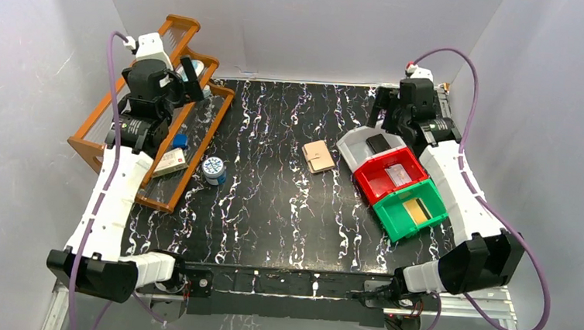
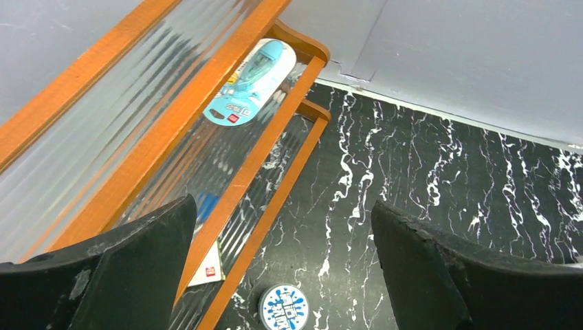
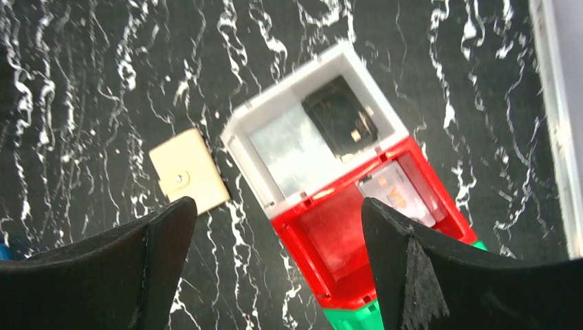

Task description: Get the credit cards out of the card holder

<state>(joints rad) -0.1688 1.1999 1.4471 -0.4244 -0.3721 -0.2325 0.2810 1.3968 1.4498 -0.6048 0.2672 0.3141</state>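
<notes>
The tan card holder (image 1: 319,156) lies closed on the black marble table, just left of the grey bin (image 1: 359,144). In the right wrist view it (image 3: 188,170) shows its strap tab with a snap. A black card (image 3: 340,117) lies in the grey bin (image 3: 285,148), a pale card (image 3: 399,196) in the red bin (image 3: 330,237), and a tan card (image 1: 419,211) in the green bin (image 1: 394,219). My right gripper (image 1: 383,109) (image 3: 278,206) is open and empty, high above the bins. My left gripper (image 1: 188,80) (image 2: 283,206) is open and empty beside the wooden rack.
An orange wooden rack (image 1: 105,125) with ribbed clear shelves stands at the left and holds a blue packaged item (image 2: 251,82) and a small box (image 1: 169,161). A round blue-and-white tin (image 1: 214,168) sits on the table by the rack. White walls enclose the table.
</notes>
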